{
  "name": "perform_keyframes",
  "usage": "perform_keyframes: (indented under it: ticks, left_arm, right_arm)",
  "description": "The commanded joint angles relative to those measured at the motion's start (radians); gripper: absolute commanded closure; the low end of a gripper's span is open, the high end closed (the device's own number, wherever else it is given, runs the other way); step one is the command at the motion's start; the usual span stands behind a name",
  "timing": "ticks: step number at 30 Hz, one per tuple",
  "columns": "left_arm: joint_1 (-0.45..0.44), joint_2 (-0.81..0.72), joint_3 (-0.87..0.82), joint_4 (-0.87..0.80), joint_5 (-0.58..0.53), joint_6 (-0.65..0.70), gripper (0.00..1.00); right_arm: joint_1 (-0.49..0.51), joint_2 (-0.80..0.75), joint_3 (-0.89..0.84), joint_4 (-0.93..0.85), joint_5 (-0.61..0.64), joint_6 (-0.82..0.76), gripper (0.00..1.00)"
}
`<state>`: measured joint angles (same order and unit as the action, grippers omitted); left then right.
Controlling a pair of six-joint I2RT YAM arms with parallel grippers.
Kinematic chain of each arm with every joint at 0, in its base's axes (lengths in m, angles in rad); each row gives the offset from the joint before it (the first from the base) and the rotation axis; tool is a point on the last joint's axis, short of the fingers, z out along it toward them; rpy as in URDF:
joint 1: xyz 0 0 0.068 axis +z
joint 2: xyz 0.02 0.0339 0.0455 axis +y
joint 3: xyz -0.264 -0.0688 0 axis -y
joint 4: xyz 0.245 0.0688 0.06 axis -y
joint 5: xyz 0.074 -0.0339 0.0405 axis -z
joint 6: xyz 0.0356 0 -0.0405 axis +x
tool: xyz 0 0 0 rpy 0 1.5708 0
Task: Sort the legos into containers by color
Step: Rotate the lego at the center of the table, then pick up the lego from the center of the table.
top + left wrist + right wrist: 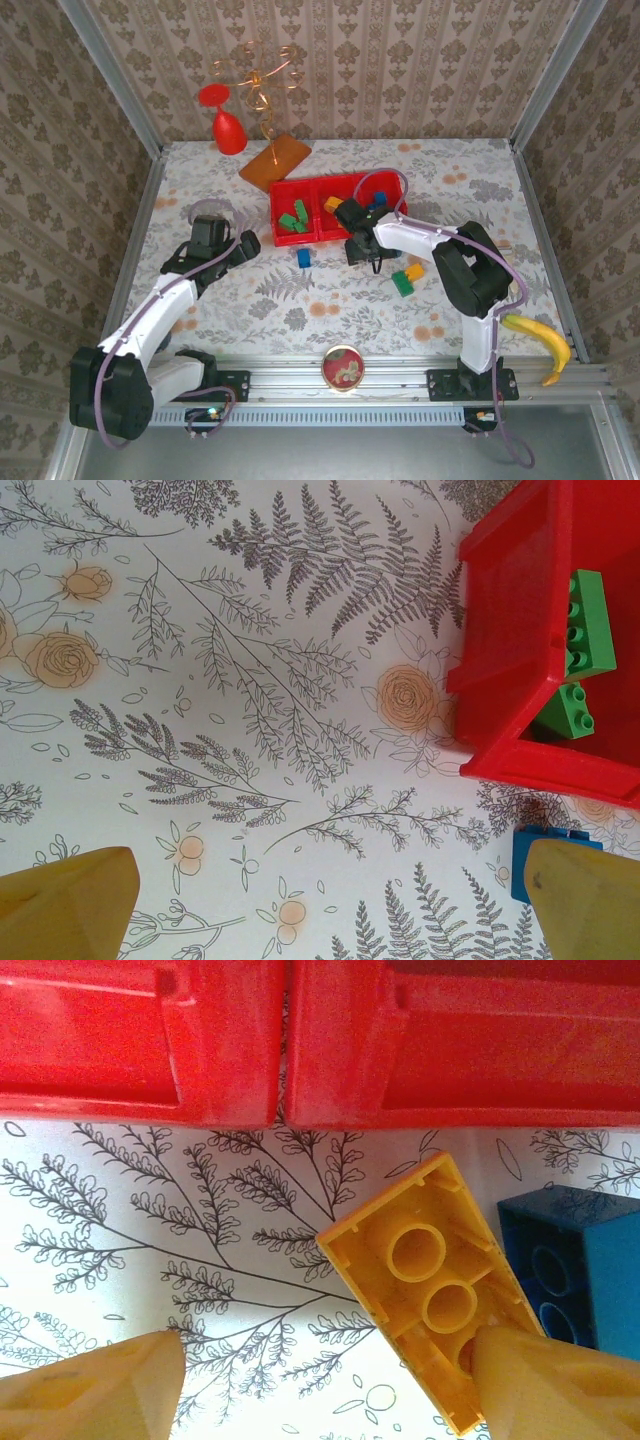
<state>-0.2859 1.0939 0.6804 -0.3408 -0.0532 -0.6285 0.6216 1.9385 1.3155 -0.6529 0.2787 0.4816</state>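
Leftmost, the left gripper (246, 246) is hovering over bare table just left of the red tray (300, 186), its jaws spread wide and holding nothing; in the left wrist view both fingers (70, 905) are standing far apart above the fern-print cloth, with the tray's corner (505, 650) showing at the upper right. A loose blue brick (303, 258) is lying on the table just in front of the tray's left compartment, and in the left wrist view it is peeking out beside the right finger (545, 852). Green bricks (293, 220) are sitting inside that left compartment (585, 620). An orange-yellow brick (332, 204) is resting in the middle compartment. The right gripper (362, 252) is hanging low just in front of the tray, jaws parted. In the right wrist view a yellow brick (430, 1280) is lying upside down and tilted between the fingers (95, 1390), close below the tray's front wall (140, 1040). One finger is overlapping the brick's near end and the other is well clear of it, so nothing is being pinched. A second blue brick (570, 1270) is sitting just right of the yellow one. In front of the tray's right end, a green brick (402, 284) and another yellow brick (414, 271) are lying side by side on the table.
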Motion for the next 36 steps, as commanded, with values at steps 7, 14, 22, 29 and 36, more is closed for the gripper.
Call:
perform_keyframes:
  ticks: [7, 14, 22, 29, 36]
  left_arm:
    - [0.010, 0.011, 0.001, 0.016, 0.013, -0.002, 0.00]
    - [0.010, 0.014, 0.001, 0.021, 0.015, -0.005, 0.00]
    - [0.010, 0.012, 0.000, 0.020, 0.016, -0.005, 0.00]
    - [0.010, 0.011, -0.001, 0.019, 0.017, -0.005, 0.00]
    - [0.010, 0.004, -0.007, 0.020, 0.017, -0.005, 0.00]
  right_arm:
    - [0.041, -0.030, -0.031, -0.006, -0.123, 0.038, 0.31]
    - [0.053, -0.078, -0.059, 0.001, -0.179, 0.061, 0.35]
    - [0.058, -0.133, -0.064, -0.023, -0.174, 0.058, 0.38]
    - [0.055, -0.165, -0.043, -0.047, -0.113, 0.039, 0.36]
    - [0.031, -0.125, -0.016, -0.058, -0.052, 0.058, 0.30]
